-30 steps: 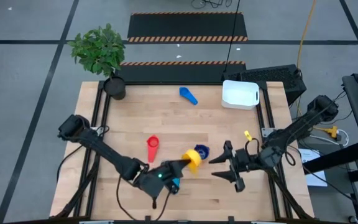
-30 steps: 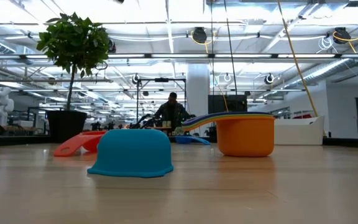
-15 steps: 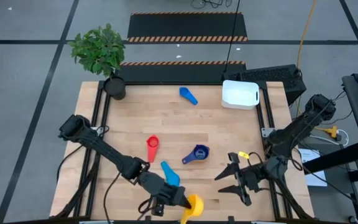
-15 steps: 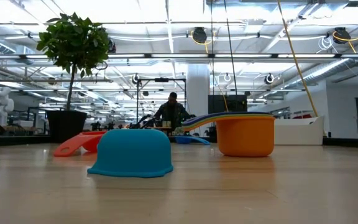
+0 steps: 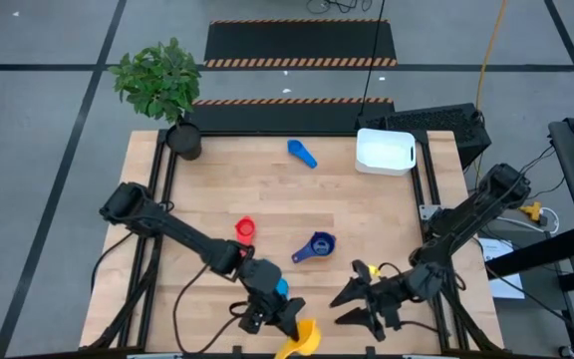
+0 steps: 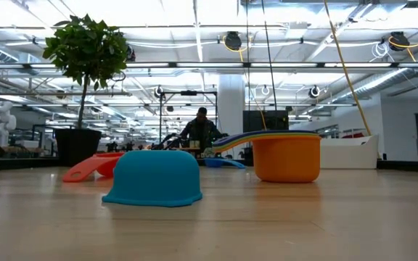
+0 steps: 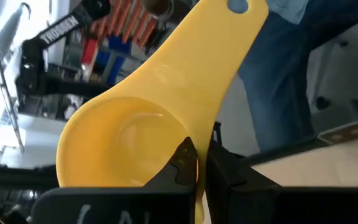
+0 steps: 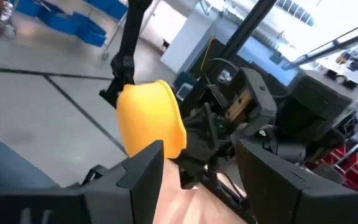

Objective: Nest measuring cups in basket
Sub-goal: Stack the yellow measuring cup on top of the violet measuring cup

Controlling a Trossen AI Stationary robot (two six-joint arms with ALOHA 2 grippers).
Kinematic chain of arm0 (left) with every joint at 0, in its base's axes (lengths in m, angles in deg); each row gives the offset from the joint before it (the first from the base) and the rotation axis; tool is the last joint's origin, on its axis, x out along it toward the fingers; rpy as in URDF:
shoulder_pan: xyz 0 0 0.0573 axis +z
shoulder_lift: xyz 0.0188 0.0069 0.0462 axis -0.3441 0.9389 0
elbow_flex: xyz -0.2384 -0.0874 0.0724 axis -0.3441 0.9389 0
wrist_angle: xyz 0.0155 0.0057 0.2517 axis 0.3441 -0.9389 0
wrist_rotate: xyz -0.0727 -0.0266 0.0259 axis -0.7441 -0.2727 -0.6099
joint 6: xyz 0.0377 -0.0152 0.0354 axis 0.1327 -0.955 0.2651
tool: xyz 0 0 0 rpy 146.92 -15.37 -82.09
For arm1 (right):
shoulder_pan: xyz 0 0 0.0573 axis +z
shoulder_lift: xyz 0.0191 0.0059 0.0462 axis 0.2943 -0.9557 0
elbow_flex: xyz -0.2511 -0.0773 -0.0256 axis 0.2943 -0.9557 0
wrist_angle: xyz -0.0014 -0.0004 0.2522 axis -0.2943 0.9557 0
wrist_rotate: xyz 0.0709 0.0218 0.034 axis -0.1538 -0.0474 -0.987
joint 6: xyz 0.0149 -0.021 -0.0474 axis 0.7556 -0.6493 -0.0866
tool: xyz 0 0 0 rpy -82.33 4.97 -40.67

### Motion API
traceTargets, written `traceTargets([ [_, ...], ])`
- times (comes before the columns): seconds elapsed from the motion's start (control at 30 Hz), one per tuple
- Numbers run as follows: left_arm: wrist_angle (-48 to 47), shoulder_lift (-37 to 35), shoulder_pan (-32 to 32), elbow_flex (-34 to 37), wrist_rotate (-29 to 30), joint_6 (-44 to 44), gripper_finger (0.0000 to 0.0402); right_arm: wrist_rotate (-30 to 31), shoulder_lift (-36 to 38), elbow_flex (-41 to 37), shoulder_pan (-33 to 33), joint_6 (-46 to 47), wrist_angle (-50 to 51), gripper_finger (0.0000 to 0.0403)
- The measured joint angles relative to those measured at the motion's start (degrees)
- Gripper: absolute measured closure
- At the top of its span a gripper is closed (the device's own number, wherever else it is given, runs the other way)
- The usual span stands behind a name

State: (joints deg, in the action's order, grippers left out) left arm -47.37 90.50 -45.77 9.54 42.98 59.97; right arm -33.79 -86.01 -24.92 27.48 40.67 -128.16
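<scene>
From above, you see a wooden table (image 5: 367, 214) with a plant pot (image 5: 183, 140) at one far corner and the white basket (image 5: 385, 152) at the other. Your left gripper (image 5: 289, 327) is at the near edge, far from the basket, pinching the yellow cup (image 5: 301, 340). Your right gripper (image 5: 352, 304) sits just beside it, with its fingers spread wide and nothing in them. The navy cup (image 5: 316, 245) lies mid-table, the red cup (image 5: 244, 229) beside it, a blue cup (image 5: 302, 154) near the basket.

Down at table height, a light blue cup (image 6: 155, 178) sits upside down, and an orange cup (image 6: 287, 157) stands in front of the basket (image 6: 348, 153).

Your left wrist shows the fingers (image 7: 182, 165) closed tight on the yellow cup (image 7: 135, 134).

Your right wrist shows its wide-apart fingers (image 8: 143, 164) and, past them, the yellow cup (image 8: 151, 119) in the other gripper.
</scene>
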Motion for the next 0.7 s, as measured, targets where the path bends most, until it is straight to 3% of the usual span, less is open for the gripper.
traceTargets([
  [0.23,0.4,0.3,1.1,0.0,-0.6,-0.2,0.0385,-7.1,-4.9,4.7,-2.5,0.1,4.1,0.0206],
  [0.47,-0.7,0.3,1.1,0.0,-1.3,-0.9,0.0389,-8.1,-5.7,5.1,-5.0,-0.2,4.5,0.0206],
  [0.7,-1.7,0.3,1.4,0.0,-1.2,0.1,0.0389,-16.7,-5.5,5.1,-7.1,1.3,4.5,0.0223],
])
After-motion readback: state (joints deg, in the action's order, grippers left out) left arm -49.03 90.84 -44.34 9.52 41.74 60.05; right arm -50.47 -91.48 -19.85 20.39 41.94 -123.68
